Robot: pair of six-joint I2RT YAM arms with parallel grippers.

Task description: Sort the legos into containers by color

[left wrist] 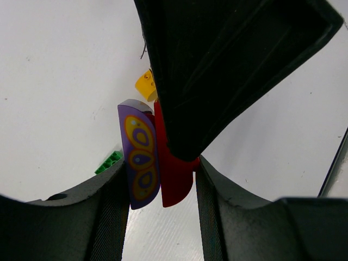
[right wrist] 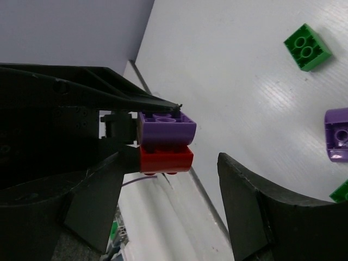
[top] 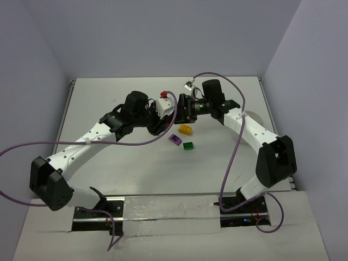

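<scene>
Purple brick (right wrist: 166,126) stacked on red brick (right wrist: 166,159) is pinched mid-air by the left gripper (left wrist: 161,175). The right gripper (right wrist: 169,163) is spread either side of it, nothing gripped. If closed off-centre, the pair could get knocked loose.

Left wrist view. Two dark left fingers (left wrist: 106,217) rise from the lower edge and close on a pair of bricks set face to face between them. A purple brick (left wrist: 140,157), its curved face printed with yellow and orange ovals, lies against the finger at the view's left. A red brick (left wrist: 175,182) lies against the other finger. A broad black shape (left wrist: 228,65) enters from the upper right and overlaps the upper part of the red brick. Beyond the pair, on the white table (left wrist: 60,81), a yellow brick (left wrist: 145,85) shows in part, and a green brick (left wrist: 109,162) peeks out beside the finger at the view's left. A dark strip (left wrist: 333,163) crosses the right margin.
</scene>
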